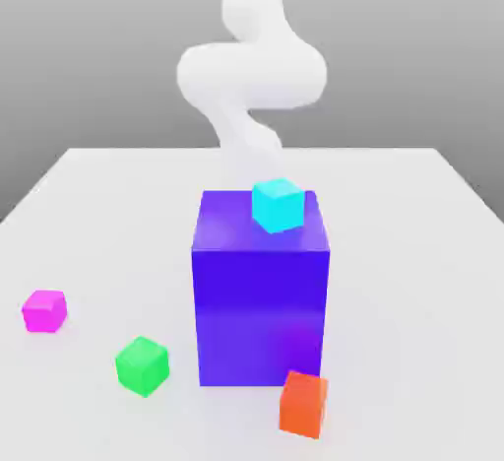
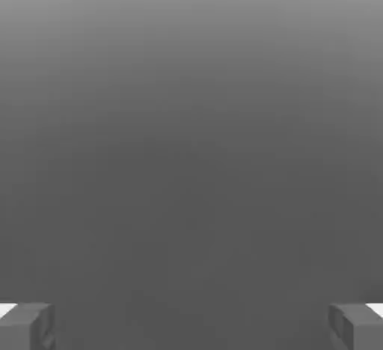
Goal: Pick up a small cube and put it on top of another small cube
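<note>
A: Cubes first, nearest to farthest; the orange-red cube (image 1: pixel 303 404) sits at the front, touching or just beside the foot of the big blue block (image 1: pixel 261 292); the green cube (image 1: pixel 142 365) is to the exterior view's left of it; the pink cube (image 1: pixel 44 310) lies further left still, alone on the white table (image 1: pixel 413 252), well apart from everything.

B: And the pink one is what gets lifted?

A: Yes; it has free room on all sides, so I judge a straight drop from above will do; line the fingers with two flat faces, not the corners.

B: Where is the pincer (image 2: pixel 191 326)?

A: In the hand view its fingertips (image 2: pixel 26 326) stand far apart at the two edges with nothing between them; spread wide and empty; the white arm (image 1: pixel 251 70) rises behind the block at the back.

B: What about the cyan cube (image 1: pixel 277 204)?

A: It rests on top of the blue block, about midway between the near and far edges; the arm probably has to travel around or over that block to reach the pink cube, so it should keep height until clear, then come down.

B: Risk?

A: Nudging the cube sideways before closing; centre first, then close.
</note>
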Robot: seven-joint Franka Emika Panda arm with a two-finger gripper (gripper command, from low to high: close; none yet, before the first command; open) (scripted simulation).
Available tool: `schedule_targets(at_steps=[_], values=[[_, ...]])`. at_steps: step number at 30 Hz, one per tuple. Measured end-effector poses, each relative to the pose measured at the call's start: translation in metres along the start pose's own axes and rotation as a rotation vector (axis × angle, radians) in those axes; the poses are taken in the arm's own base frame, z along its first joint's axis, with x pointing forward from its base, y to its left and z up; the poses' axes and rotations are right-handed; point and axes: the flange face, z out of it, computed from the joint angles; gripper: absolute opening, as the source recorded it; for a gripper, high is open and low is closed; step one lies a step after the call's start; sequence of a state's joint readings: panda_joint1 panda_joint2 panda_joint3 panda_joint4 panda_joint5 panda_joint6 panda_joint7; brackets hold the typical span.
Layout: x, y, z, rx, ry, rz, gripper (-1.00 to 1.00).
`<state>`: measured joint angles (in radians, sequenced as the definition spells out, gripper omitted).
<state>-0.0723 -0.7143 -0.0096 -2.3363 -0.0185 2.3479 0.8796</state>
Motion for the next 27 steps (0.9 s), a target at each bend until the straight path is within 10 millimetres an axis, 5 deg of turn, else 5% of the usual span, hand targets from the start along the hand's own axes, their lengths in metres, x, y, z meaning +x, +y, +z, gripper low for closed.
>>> schedule_targets(at_steps=[6, 13, 18, 22, 27], values=[[0.043, 0.09, 0.121, -0.227, 0.001, 0.33, 0.0], [0.06, 0.241, 0.22, -0.461, 0.01, 0.728, 0.0], [0.041, 0.359, 0.262, -0.613, 0.019, 1.025, 0.0], [0.008, 0.457, 0.276, -0.73, 0.033, 1.288, 0.0], [-0.032, 0.51, 0.307, -0.791, 0.027, 1.413, 0.0]])
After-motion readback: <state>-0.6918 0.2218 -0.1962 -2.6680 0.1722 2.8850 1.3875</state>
